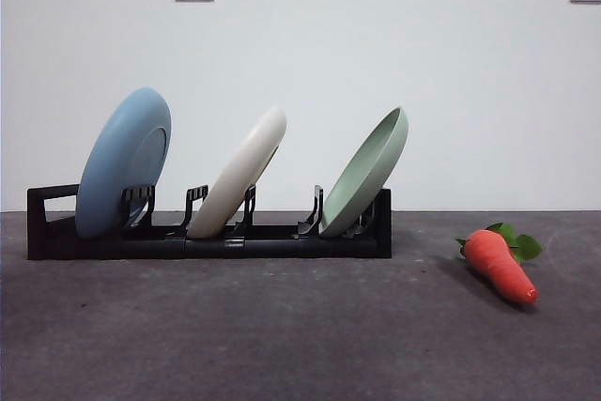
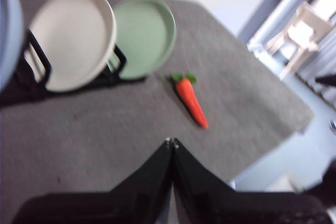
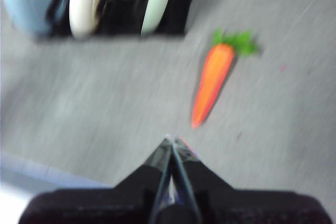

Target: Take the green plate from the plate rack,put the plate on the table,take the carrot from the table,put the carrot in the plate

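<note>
Meanwhile, green plate (image 1: pixel 368 176) at plate rack (image 1: pixel 56 239) end, carrot (image 1: pixel 500 266) apart, both jaws clenched, empty.

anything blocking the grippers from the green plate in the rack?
Nothing visible. The green plate sits in the end slot of the plate rack, nearest the carrot; the cream plate stands apart from it. No gripper is near yet.

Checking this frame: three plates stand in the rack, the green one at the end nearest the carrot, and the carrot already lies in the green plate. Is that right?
Not quite. The carrot is not in the green plate; it lies on the table beside the plate rack, apart from it. The front view shows this. The rest holds: three plates stand in the rack, the green one at the end nearest the carrot.
</note>
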Available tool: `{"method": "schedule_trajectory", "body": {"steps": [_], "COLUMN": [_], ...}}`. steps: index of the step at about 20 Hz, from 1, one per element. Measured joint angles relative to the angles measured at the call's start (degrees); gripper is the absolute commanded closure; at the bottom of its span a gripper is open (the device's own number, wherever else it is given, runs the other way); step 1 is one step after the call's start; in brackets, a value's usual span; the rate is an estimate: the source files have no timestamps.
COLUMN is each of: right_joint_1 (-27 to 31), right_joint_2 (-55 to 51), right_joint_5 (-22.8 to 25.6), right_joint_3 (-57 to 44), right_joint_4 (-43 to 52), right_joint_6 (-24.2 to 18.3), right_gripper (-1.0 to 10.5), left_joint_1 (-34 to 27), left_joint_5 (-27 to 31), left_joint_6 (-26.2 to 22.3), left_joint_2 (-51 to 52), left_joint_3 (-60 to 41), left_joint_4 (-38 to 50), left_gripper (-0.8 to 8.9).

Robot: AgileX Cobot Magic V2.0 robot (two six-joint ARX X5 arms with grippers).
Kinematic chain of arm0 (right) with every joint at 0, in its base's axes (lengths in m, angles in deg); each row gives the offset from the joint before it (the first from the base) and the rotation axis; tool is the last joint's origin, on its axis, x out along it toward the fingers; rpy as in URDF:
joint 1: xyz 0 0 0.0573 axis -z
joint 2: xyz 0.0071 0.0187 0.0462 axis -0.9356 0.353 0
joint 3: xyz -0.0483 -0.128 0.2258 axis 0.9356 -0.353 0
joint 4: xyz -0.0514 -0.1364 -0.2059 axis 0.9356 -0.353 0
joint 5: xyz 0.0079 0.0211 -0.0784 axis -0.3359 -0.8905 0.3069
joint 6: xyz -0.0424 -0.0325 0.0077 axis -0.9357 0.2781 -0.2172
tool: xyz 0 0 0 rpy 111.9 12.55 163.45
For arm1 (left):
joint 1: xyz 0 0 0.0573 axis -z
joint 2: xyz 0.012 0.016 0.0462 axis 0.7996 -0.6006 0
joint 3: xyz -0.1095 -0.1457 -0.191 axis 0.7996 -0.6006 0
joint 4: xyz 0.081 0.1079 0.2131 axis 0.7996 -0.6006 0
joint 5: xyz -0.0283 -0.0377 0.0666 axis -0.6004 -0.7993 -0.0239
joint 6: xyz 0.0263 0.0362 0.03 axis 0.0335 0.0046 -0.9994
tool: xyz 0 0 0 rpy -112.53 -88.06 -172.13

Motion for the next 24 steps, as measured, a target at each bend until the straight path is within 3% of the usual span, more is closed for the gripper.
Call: {"method": "schedule_trajectory", "body": {"steps": [3,4,5,6,7,8,12,16,19,24], "right_joint_1": [-0.92,-0.92,-0.92,-0.92,-0.92,-0.92,-0.92,-0.92,-0.92,-0.92], "right_joint_2": [2.60,2.95,3.21,3.43,3.50,3.52,3.52,3.52,3.52,3.52], "right_joint_5": [-1.60,-1.68,-1.68,-1.68,-1.68,-1.66,-1.68,-1.68,-1.66,-1.66], "right_joint_3": [1.57,1.57,1.57,1.57,1.57,1.57,1.57,1.57,1.57,1.57], "right_joint_4": [-4.50,-4.55,-4.52,-4.52,-4.52,-4.52,-4.52,-4.55,-4.55,-4.55], "right_joint_6": [-2.80,-3.13,-3.34,-3.50,-3.50,-3.50,-3.48,-3.41,-3.26,-3.23], "right_gripper": [9.3,9.0,7.7,5.7,3.8,2.9,2.9,2.9,2.9,2.9], "left_joint_1": [0.00,0.00,0.00,0.00,0.00,0.00,0.98,3.89,9.40,24.92], "left_joint_5": [-1.29,-1.31,-1.31,-1.31,-1.31,-1.31,-1.77,-1.79,0.02,12.22], "left_joint_6": [-5.44,-6.23,-6.64,-6.82,-6.80,-6.80,-6.73,-3.21,-0.42,0.57], "left_joint_2": [-4.42,-5.40,-6.27,-6.97,-7.52,-7.87,-8.50,-10.49,-15.12,-28.55], "left_joint_3": [3.93,4.61,5.16,5.46,5.64,5.70,5.73,6.86,12.24,23.12], "left_joint_4": [-6.60,-7.34,-7.65,-7.69,-7.69,-7.65,-7.21,1.18,6.43,12.87], "left_gripper": [8.10,7.58,5.88,3.49,1.74,1.50,1.53,1.53,1.53,1.53]}}
